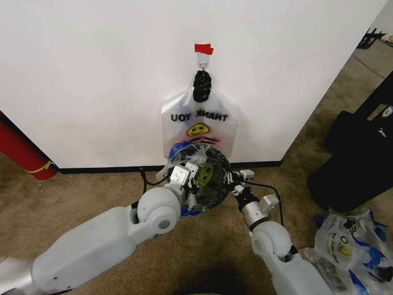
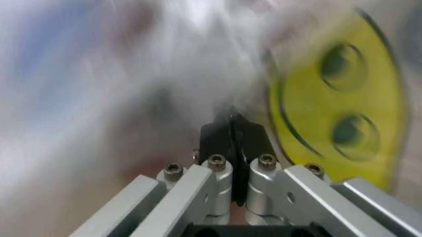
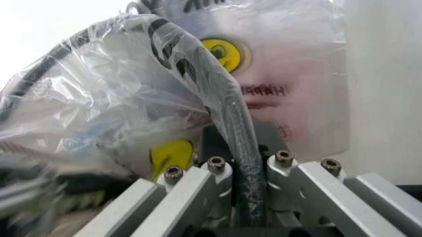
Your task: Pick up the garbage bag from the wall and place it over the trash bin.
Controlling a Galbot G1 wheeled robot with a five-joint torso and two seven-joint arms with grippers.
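The trash bin (image 1: 212,184) is plainly visible through the clear garbage bag (image 1: 199,175) and only partly hidden behind the left gripper (image 1: 184,174). In the left wrist view, the plastic around the gripper (image 2: 231,129) is a blur.

Left gripper (image 2: 231,129) in close view, its two dark fingertips (image 2: 216,140) pressed together with no gap visible between them. Behind the fingertips, silver linkage bars (image 2: 181,197) fan outward, each joint fastened by a hex-socket bolt (image 2: 216,161). The garbage bag (image 2: 151,74), a thin whitish film, lies directly beyond the fingertips and appears pinched between them. A yellow smiley (image 2: 336,106) with two dark oval eyes and a curved dark outline sits on the film just beside the fingertips. A faint bluish patch (image 2: 46,44) shows on the film at the far side from the smiley.
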